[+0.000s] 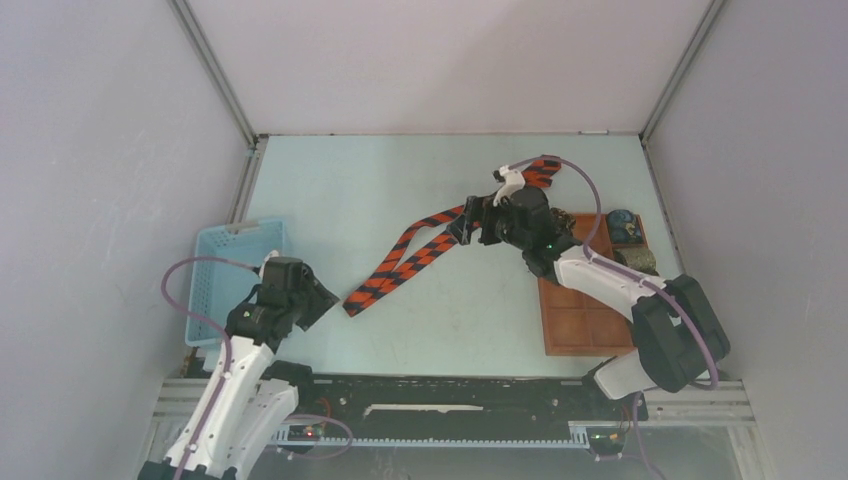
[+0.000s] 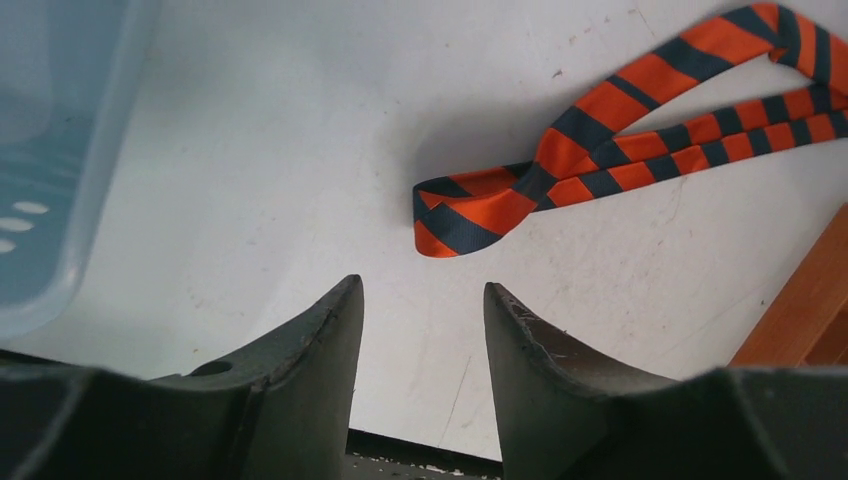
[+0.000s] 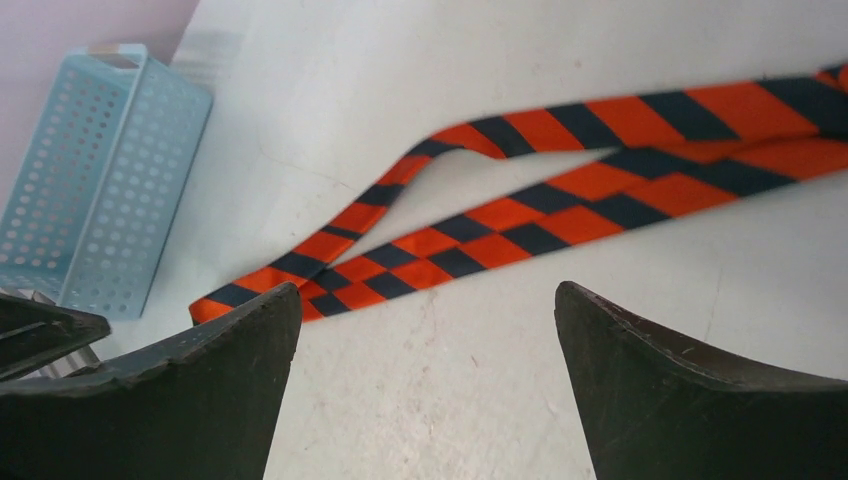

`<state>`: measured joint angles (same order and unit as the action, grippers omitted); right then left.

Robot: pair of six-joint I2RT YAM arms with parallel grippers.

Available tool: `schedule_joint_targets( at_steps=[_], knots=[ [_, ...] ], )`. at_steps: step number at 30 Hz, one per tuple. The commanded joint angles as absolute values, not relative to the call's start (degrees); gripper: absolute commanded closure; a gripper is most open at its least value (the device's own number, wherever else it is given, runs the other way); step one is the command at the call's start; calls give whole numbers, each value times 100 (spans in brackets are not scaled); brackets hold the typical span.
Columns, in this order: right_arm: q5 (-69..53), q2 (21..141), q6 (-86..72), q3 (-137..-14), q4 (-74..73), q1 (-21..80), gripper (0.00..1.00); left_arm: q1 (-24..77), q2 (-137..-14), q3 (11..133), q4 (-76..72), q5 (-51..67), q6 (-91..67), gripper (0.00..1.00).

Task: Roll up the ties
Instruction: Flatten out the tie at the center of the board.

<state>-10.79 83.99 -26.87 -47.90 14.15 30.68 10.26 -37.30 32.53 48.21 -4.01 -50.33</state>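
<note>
We record the long tie point(image 3: 480, 245) as orange-red with dark navy-black diagonal stripes. We note the basket point(image 3: 90, 170) as light blue with rows of round holes, the tray point(image 1: 585, 325) as plain reddish brown, and the table point(image 1: 350, 180) as pale blue-green. In the tray we see a dark blue roll point(image 1: 622, 224) and an olive roll point(image 1: 636, 258).

A light blue perforated basket point(image 1: 240, 232) sits at the left edge of the pale bench point(image 1: 440, 170), toward its near corner. A brown compartmented tray point(image 1: 585, 325) lies by the right edge, perhaps two compartments wide.
</note>
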Motion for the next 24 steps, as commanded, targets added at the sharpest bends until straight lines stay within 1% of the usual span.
schedule_joint_targets(
  at_steps=[1, 5, 10, 24],
  knots=[
    [-998, 8198, -3002, -4532, 1416, 2916, 0, 1057, -3337, 3325, 5363, -924, -5539, 48],
    [-1102, 8261, -3101, -4509, 1458, 2805, 0, 1091, -3391, 3405, 5681, -937, -5511, 53],
    [-1262, 8366, -3172, -4515, 1549, 2726, 0, 1143, -3566, 3176, 5169, -574, -5467, 56],
    [-1463, 8454, -3168, -4518, 1639, 2687, 0, 1397, -4686, 2784, 3566, -106, -5447, 51]
  ],
)
